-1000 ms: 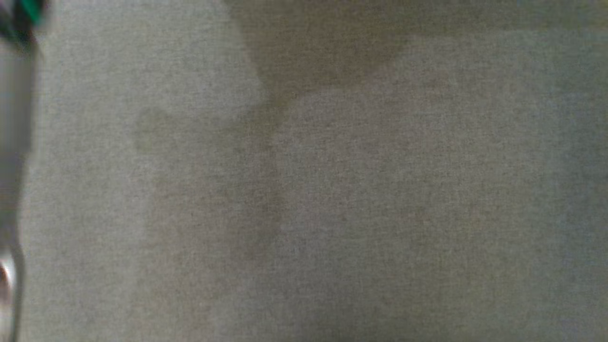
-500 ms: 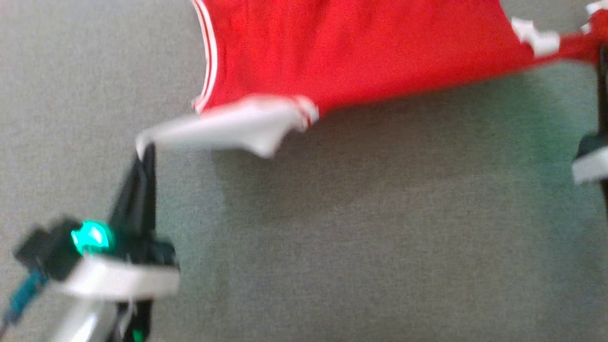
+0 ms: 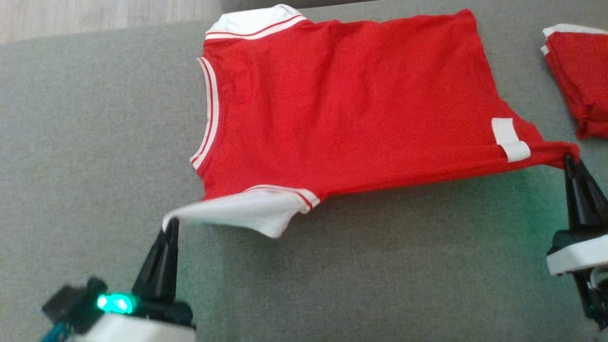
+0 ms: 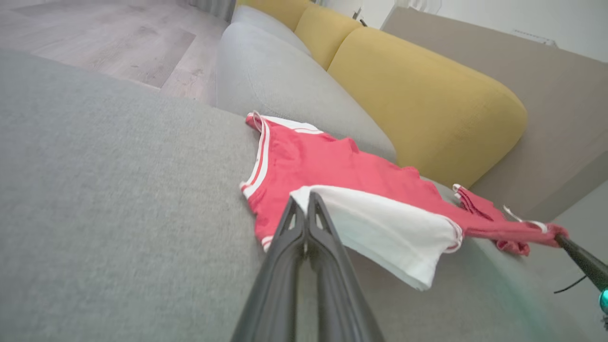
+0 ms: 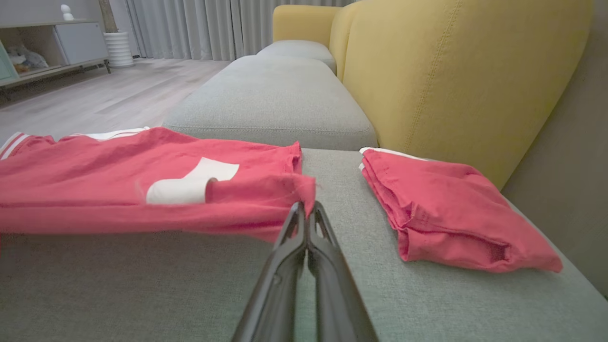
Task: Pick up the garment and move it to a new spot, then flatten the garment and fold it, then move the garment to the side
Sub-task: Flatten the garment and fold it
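A red garment [image 3: 351, 104] with white sleeves and striped trim lies spread on the grey sofa seat [image 3: 95, 142], its near edge lifted. My left gripper [image 3: 170, 223] is shut on the tip of the white sleeve [image 3: 237, 213]; the left wrist view shows the same pinch [image 4: 304, 199] on that sleeve [image 4: 380, 228]. At the right, my right gripper [image 3: 568, 159] is shut on the garment's red hem corner, seen in the right wrist view as a gripper [image 5: 304, 206] pinching the garment [image 5: 142, 180]. The cloth is pulled taut between both grippers.
A second red garment [image 3: 577, 80], folded, lies at the right end of the seat, close to my right gripper, and also appears as a folded pile [image 5: 446, 209]. Yellow back cushions [image 5: 451, 71] rise behind it. Wooden floor [image 3: 95, 19] lies beyond the seat's far edge.
The head view has swung from bare grey fabric to the garment. Over the last half second both grippers, holding the sleeve and hem, sit lower in that view with more garment showing.
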You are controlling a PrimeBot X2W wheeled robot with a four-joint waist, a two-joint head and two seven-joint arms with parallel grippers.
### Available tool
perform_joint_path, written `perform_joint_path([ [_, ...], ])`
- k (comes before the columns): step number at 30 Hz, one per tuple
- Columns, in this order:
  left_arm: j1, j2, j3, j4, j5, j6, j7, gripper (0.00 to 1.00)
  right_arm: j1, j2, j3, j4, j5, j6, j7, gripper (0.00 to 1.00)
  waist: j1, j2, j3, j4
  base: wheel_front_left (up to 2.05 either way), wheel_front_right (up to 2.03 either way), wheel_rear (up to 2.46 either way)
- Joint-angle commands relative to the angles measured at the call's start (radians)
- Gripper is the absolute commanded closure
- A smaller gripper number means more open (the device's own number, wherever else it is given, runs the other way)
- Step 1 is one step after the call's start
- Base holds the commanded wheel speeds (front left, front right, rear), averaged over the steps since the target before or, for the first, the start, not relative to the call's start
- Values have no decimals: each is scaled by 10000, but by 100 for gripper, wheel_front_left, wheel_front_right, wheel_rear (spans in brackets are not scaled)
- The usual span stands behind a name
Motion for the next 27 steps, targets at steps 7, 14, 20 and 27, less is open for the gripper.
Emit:
perform_joint_path([
  [7, -3085, -344, 595, 921, -197, -350, 275, 100, -1475, -336, 700, 651, 157, -7, -11, 100, 1, -1, 693, -133, 0, 0, 0],
  [14, -5561, -493, 404, 2311, 116, -888, 678, 100, -3220, -513, 1388, 1868, 238, -7, -86, 100, 1, -1, 1481, -247, 0, 0, 0],
  [20, -6791, -604, 342, 3142, 300, -1127, 713, 100, -4210, -540, 1727, 2567, 259, -7, -179, 100, 1, -1, 1966, -286, 0, 0, 0],
  [27, -7302, -769, 272, 3933, 520, -1170, 404, 0, -5019, -474, 2161, 3208, 565, -7, -395, 0, 1, -1, 2227, -217, 0, 0, 0],
])
